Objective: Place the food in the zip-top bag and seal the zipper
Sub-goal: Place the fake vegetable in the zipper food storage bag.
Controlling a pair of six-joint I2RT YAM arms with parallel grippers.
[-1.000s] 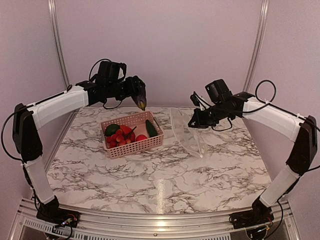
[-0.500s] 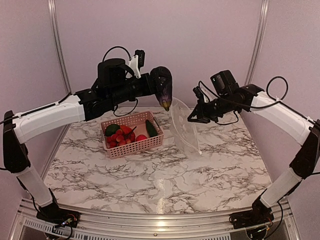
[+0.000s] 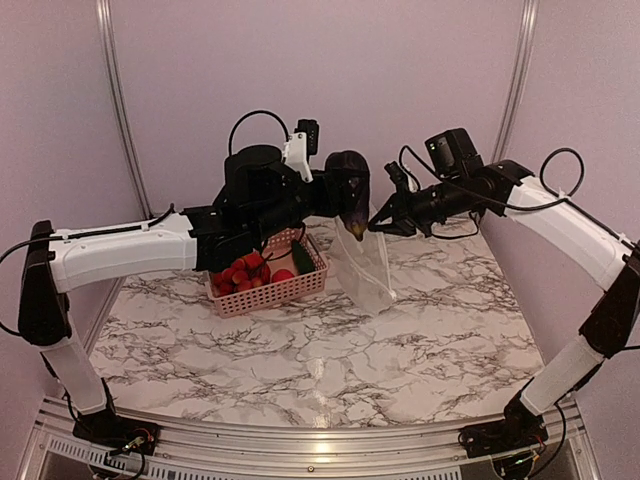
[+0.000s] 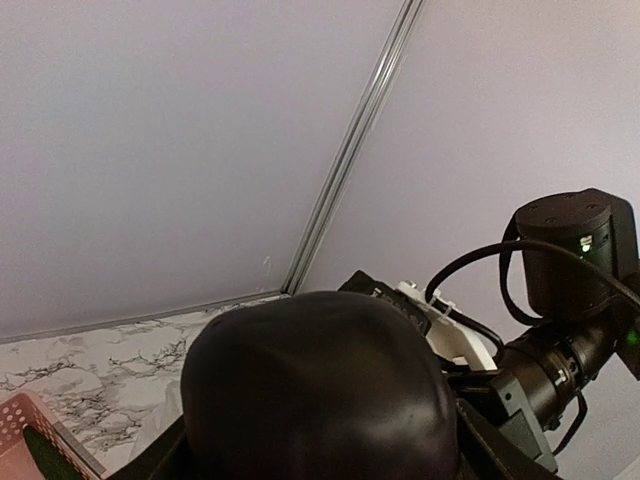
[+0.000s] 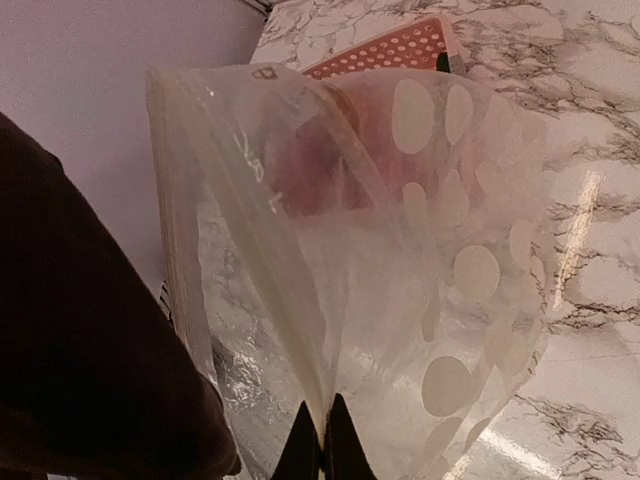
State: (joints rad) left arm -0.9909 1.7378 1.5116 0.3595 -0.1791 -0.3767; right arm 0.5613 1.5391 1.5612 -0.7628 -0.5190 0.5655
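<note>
My left gripper [image 3: 347, 196] holds the dark blackish food piece [image 3: 351, 208], which hangs tip down right over the mouth of the zip-top bag [image 3: 366, 268]. In the left wrist view this piece [image 4: 318, 385] fills the space between my fingers. My right gripper [image 3: 379, 225] is shut on the bag's top edge and holds the bag up, its bottom on the table. In the right wrist view the dotted bag [image 5: 420, 260] hangs open from my shut fingertips [image 5: 322, 445], with the zipper [image 5: 172, 190] along the left edge and the dark piece [image 5: 80, 350] beside it.
The pink lattice basket [image 3: 283, 290] stands left of the bag, partly behind my left arm, with red pieces [image 3: 243, 274] and a green one [image 3: 301, 256] in it. It shows through the bag in the right wrist view [image 5: 400, 45]. Marble table [image 3: 330, 350].
My left arm has swung right from over the basket, carrying the dark piece to just above the bag's mouth. My right gripper has lifted the bag's edge higher.
</note>
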